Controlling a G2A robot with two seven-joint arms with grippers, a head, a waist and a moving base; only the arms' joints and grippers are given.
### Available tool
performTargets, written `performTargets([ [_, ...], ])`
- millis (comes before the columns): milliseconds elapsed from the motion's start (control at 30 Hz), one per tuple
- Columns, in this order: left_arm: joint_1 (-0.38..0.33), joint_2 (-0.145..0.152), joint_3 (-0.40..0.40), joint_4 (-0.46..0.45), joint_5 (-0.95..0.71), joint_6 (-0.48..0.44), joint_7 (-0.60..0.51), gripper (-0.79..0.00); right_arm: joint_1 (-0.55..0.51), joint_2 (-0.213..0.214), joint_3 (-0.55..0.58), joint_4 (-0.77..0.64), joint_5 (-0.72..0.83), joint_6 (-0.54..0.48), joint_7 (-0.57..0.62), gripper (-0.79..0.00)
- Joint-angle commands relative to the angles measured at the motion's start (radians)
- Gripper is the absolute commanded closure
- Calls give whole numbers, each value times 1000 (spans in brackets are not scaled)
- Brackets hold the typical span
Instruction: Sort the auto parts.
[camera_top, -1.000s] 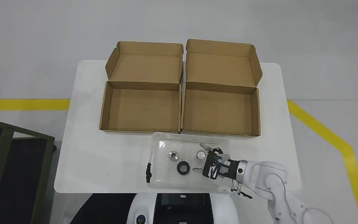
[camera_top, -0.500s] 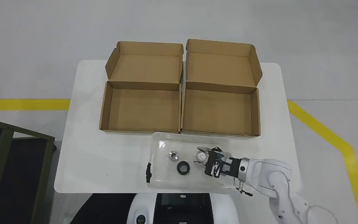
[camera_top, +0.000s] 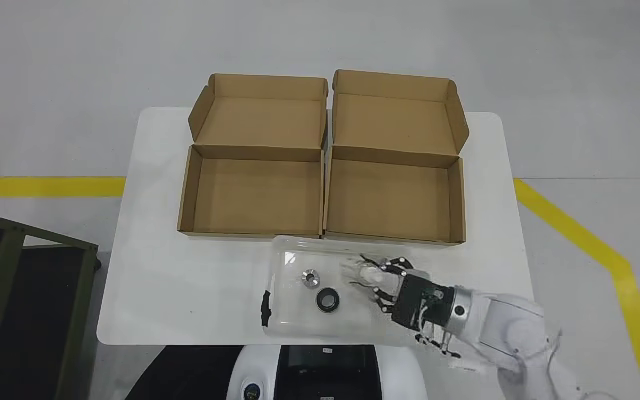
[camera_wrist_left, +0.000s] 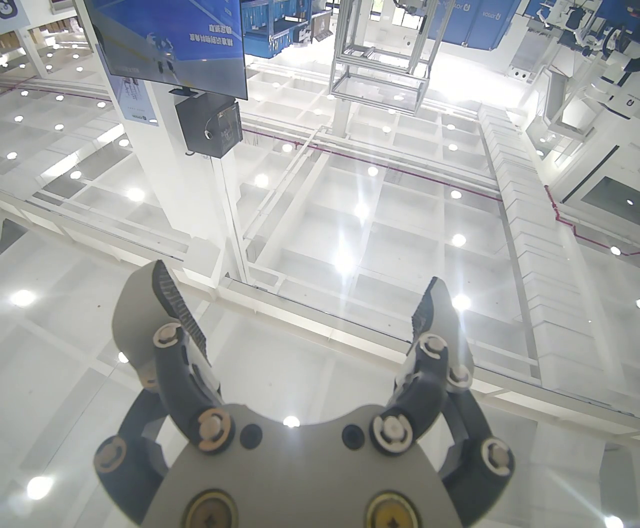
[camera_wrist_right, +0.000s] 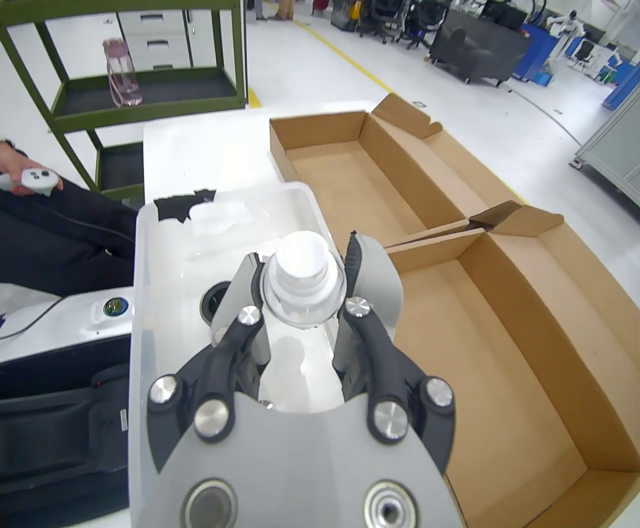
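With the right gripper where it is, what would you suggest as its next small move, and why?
Probably lift it straight up a little. The right gripper is shut on the white part over the clear bin, whose wall stands between it and the empty cardboard boxes; clearing that wall comes first.

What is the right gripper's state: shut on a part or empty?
The right gripper is shut on the white round part: its fingers press the part's sides over the clear bin.

White right arm (camera_top: 505, 322); right gripper (camera_wrist_right: 304, 272) grey plate, black links, silver screws. Left gripper (camera_wrist_left: 299, 295) same, brass base screws, ribbed black pads (camera_wrist_left: 180, 310).
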Motion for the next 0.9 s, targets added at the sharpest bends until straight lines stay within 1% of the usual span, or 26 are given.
performTargets([
  [0,0,0,0,0,0,0,0,-785,-4,0,-7,-5,16,11,-42,0],
  [200,0,0,0,0,0,0,0,-785,22,-3,-41,-19,88,35,-117,0],
  [433,0,0,0,0,0,0,0,-785,106,-11,-74,-50,220,99,-149,0],
  [867,0,0,0,0,0,0,0,-785,206,-21,-50,-80,414,227,-192,0],
])
